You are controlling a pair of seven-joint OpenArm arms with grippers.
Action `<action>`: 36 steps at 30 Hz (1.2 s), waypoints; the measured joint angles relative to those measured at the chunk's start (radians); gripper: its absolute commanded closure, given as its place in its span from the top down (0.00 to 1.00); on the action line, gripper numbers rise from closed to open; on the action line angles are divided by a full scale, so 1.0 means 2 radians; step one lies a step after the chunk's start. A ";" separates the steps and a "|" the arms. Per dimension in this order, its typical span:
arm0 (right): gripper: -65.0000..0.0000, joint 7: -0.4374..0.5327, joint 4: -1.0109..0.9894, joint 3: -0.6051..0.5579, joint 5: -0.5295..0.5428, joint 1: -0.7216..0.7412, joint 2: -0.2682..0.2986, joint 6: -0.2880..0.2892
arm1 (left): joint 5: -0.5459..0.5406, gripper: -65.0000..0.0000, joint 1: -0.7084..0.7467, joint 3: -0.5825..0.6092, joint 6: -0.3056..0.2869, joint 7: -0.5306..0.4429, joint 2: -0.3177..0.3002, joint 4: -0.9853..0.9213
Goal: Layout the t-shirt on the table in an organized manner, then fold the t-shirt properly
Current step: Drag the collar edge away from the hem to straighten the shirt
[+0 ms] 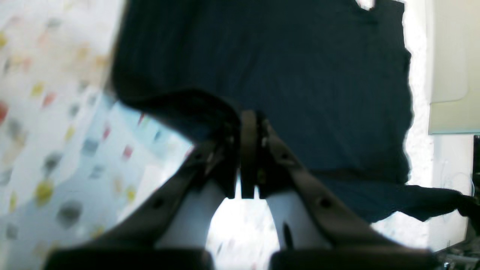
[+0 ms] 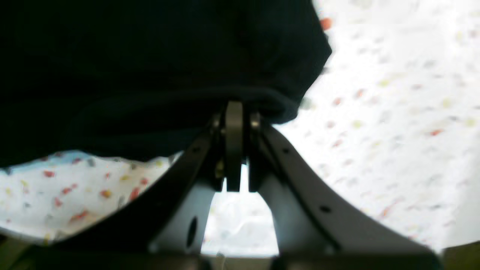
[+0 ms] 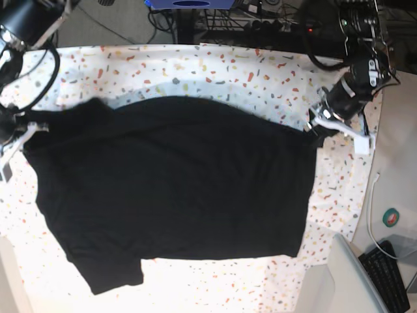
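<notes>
The black t-shirt is stretched wide over the flecked white table, plain side up, with a sleeve at the near left. In the base view my left gripper pinches the cloth's far right corner. My right gripper pinches the far left corner. In the left wrist view the left gripper is shut on a fold of the t-shirt. The right wrist view shows the right gripper shut on the sleeve end of the t-shirt, with the table below. No print shows.
The table's right edge runs close to my left arm. Beyond it on the floor lie a green tape roll, a black keyboard and a grey panel. Cables and a stand sit behind the far edge.
</notes>
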 measured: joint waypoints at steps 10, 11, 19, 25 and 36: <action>0.00 0.034 -0.143 0.000 -0.078 0.115 0.002 -0.001 | 0.004 0.00 -0.091 0.000 0.002 0.000 0.000 -0.097; 0.00 0.040 -0.157 0.000 -0.078 0.126 0.003 -0.001 | 0.004 0.00 -0.097 0.000 0.002 0.001 0.000 -0.107; 0.00 0.092 -0.292 0.000 -0.083 0.185 0.033 -0.001 | 0.004 0.00 -0.151 0.003 0.002 -0.001 0.000 -0.182; 0.00 0.148 -0.351 0.000 -0.080 0.202 0.039 -0.001 | 0.004 0.00 -0.173 -0.001 0.002 -0.002 0.000 -0.216; 0.00 0.194 -0.403 0.000 -0.082 0.216 0.043 -0.043 | 0.089 0.00 -0.213 -0.002 0.001 -0.002 0.027 -0.247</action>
